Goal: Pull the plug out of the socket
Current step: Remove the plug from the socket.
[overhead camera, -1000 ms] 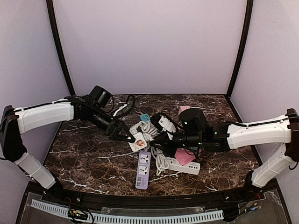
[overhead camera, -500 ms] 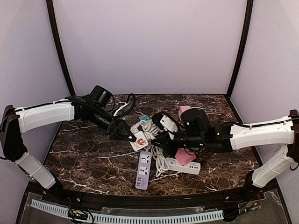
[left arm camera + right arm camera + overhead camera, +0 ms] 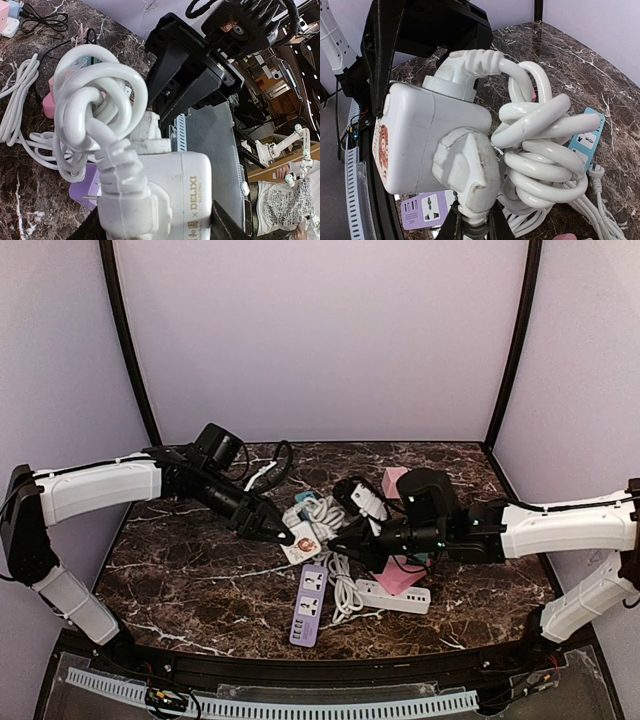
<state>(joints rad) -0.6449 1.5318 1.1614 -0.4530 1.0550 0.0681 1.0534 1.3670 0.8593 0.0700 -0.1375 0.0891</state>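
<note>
Robotics lab: lilac-walled test booth (image 3: 320,340)

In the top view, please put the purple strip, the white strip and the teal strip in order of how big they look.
Largest first:
1. purple strip
2. white strip, nearly alike; the pink block hides part of it
3. teal strip, of which only a small part shows

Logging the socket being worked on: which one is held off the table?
The white cube socket with the red logo, gripped by the left pincer, its plug in the right pincer; the purple strip and long white strip lie flat.
</note>
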